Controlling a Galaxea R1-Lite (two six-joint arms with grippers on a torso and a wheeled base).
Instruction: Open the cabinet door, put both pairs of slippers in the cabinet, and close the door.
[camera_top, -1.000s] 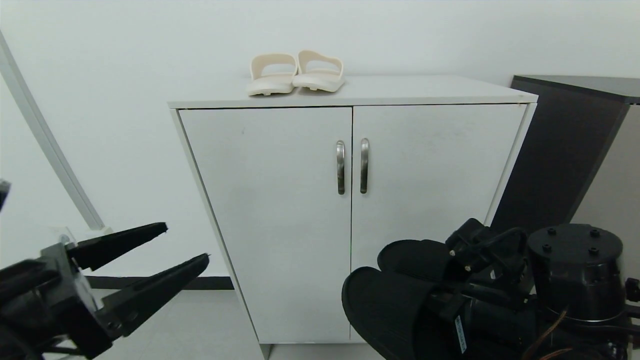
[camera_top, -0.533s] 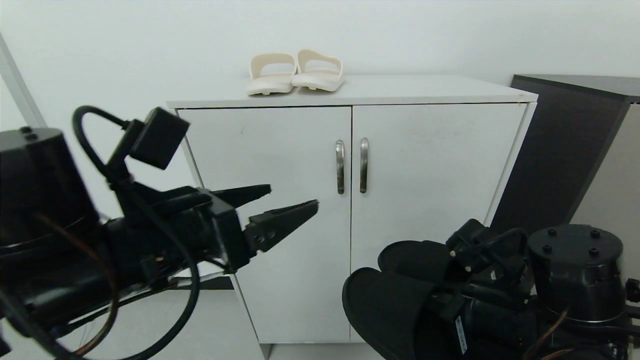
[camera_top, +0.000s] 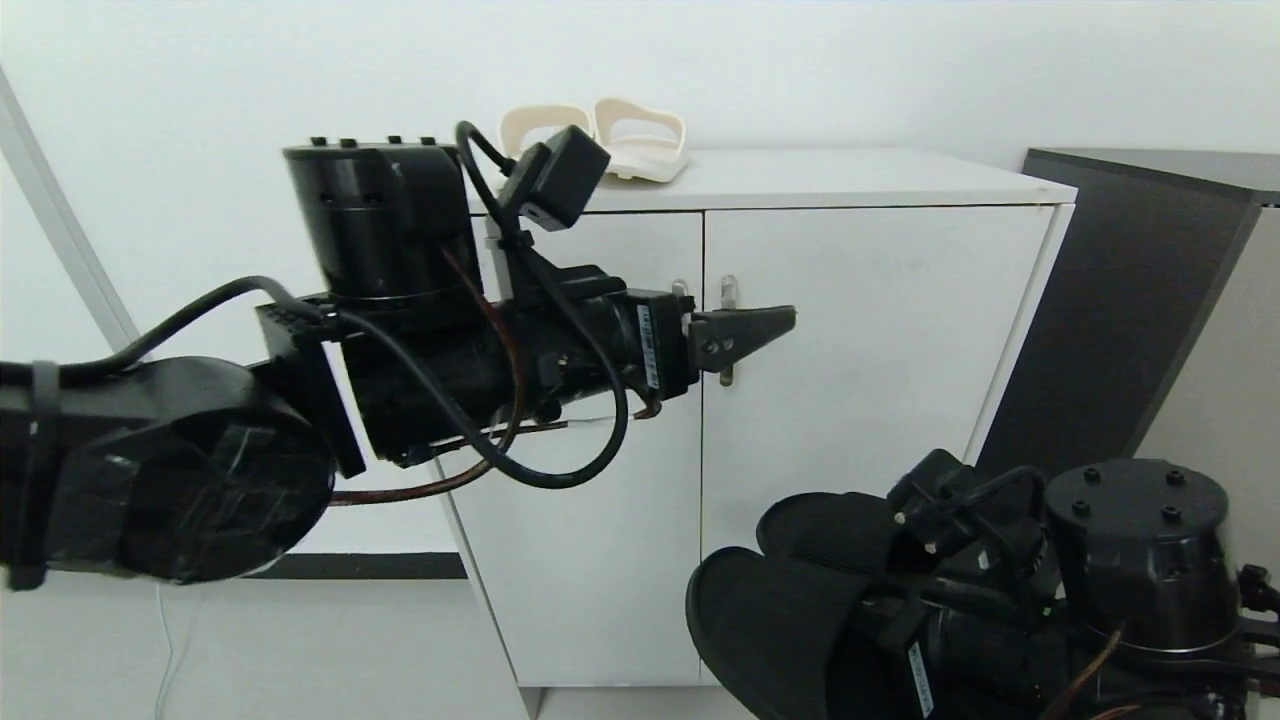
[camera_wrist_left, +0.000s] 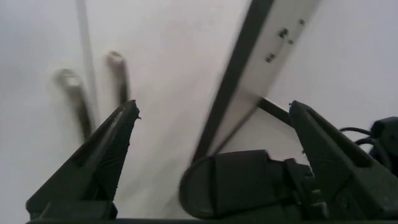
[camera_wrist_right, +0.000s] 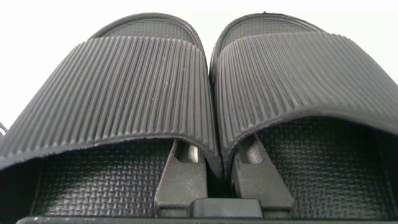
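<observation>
A white cabinet (camera_top: 860, 400) has both doors shut, with two metal handles (camera_top: 729, 289) at the middle seam. A cream pair of slippers (camera_top: 640, 135) rests on its top, partly behind my left arm. My left gripper (camera_top: 750, 332) is open and level with the handles, just in front of them. In the left wrist view the handles (camera_wrist_left: 118, 71) lie beyond its open fingers (camera_wrist_left: 106, 155). My right gripper (camera_wrist_right: 221, 177) is shut on the black pair of slippers (camera_top: 790, 590), low in front of the right door, with one finger (camera_wrist_right: 183, 180) inside each slipper.
A dark brown cabinet (camera_top: 1130, 320) stands close against the white one's right side. A grey slanted strip (camera_top: 60, 220) runs down the wall at left. Pale floor (camera_top: 300, 650) lies open to the left of the cabinet.
My left arm has swung up and to the right, from the lower left to the door handles, its gripper staying open. The right arm with the black slippers has barely moved.
</observation>
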